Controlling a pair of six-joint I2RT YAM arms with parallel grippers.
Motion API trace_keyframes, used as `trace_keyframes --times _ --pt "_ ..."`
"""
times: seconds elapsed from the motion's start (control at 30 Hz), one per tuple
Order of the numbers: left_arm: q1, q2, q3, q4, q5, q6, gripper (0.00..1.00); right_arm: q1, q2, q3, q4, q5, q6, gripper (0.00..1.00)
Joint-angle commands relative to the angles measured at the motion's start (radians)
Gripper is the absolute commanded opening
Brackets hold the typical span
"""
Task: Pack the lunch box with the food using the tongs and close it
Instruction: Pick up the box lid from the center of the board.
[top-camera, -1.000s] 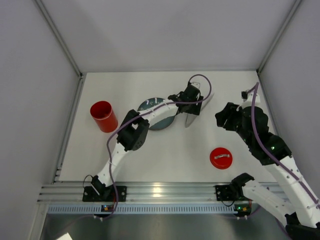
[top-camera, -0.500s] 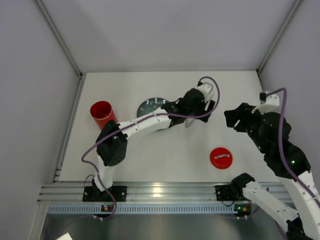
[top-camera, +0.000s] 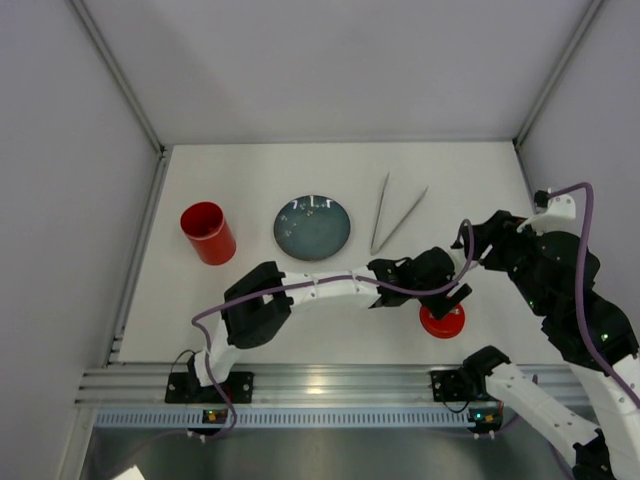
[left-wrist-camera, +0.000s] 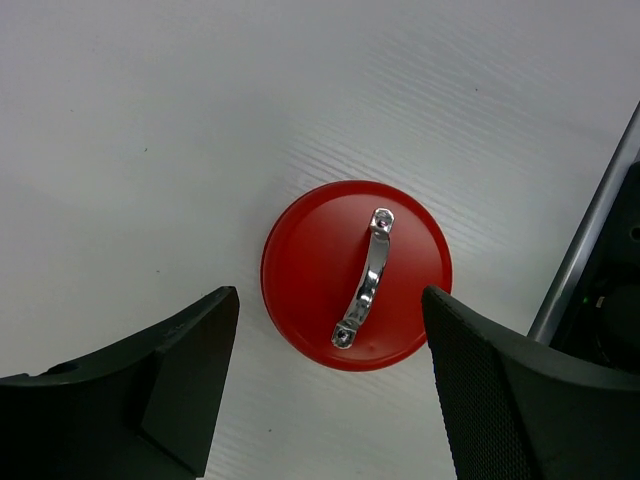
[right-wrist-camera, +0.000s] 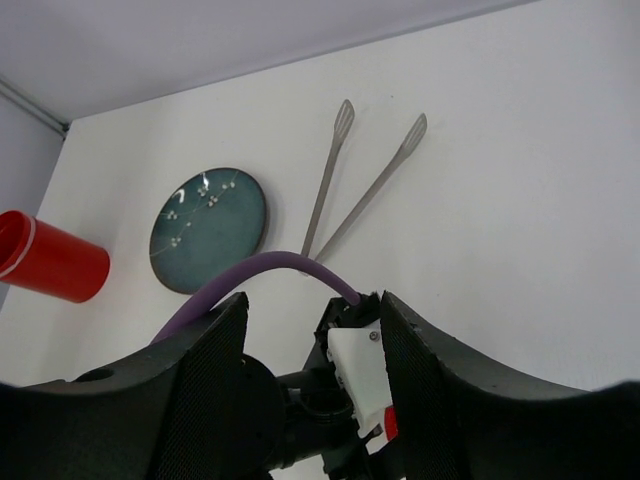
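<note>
Two robot arms are pictured from above at a white table (top-camera: 330, 180) enclosed by pale panels on three sides. The left arm (top-camera: 320, 288) is stretched low across the near part of the table towards the right, with a purple cable (right-wrist-camera: 250, 275) looped along it. The right arm (top-camera: 560, 290) is folded up at the table's right edge.

The blue-grey plate (top-camera: 312, 228), dotted with small pale specks, is set near the middle of the table, towards the back. The tongs (top-camera: 380, 212) are laid flat just to the right of the plate and apart from it, with the joined end turned towards the arms and the two slim tips spread towards the back wall. The lunch box (top-camera: 207, 234), an open red tub, is stood upright to the left of the plate, well apart from the tongs. The flat red lid (left-wrist-camera: 310, 270) is placed at the front right of the table, far from the lunch box, and a curved metal handle (left-wrist-camera: 363, 277) is fixed across its top.

The left gripper (left-wrist-camera: 330, 295) is held directly above the lid, its jaws spread open but narrower than the lid itself and nothing gripped between them. The right gripper (right-wrist-camera: 312, 300) is raised over the left arm's wrist, its fingers set apart, and nothing is held in it either.
</note>
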Motion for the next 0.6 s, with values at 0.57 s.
trace_keyframes --times 0.57 --pt "-0.008 0.14 0.069 -0.004 0.135 0.032 0.7 0.012 0.002 0.001 0.016 -0.013 -0.008 0.56"
